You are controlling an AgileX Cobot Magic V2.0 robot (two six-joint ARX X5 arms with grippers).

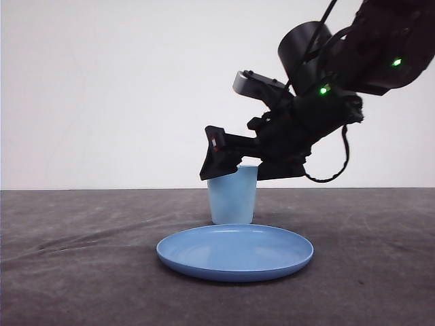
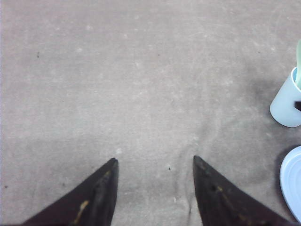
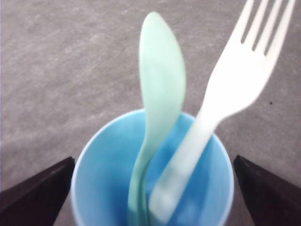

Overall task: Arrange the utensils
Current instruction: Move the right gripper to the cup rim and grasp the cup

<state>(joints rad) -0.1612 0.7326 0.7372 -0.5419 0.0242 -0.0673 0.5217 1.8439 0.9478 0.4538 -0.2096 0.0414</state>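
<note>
A grey table (image 1: 81, 258) carries everything here. On it, in the front view, a round blue plate (image 1: 235, 252) lies flat with nothing on it, below and in front of the right gripper (image 1: 228, 163). Just behind the plate stands a light blue cup (image 1: 232, 197), upright, its rim partly covered by that gripper's dark fingers (image 1: 217, 159), which hang at rim height right over the cup.

The right wrist view looks down into the cup (image 3: 103, 174). The two black fingertips (image 3: 35, 193) sit wide apart, one on each side of the cup, neither touching it nor anything else, so the right gripper (image 3: 153, 188) is spread open and holds nothing. Both utensils stand inside the cup, handles down, heads up and out past the rim, between the two fingertips. The mint-green spoon (image 3: 161, 89) leans on the side nearer one finger, its oval bowl upward; the white fork (image 3: 244, 75) leans the other way, four tines up, its handle crossing close beside the spoon's handle low in the cup.

In the left wrist view the left gripper (image 2: 155, 165) hovers over bare table, its two dark fingers (image 2: 101, 188) parted with nothing between them. Well off to one side of it stand the cup (image 2: 286, 106), with a sliver of the spoon (image 2: 298, 59) rising from it, and the plate's edge (image 2: 290, 181).
</note>
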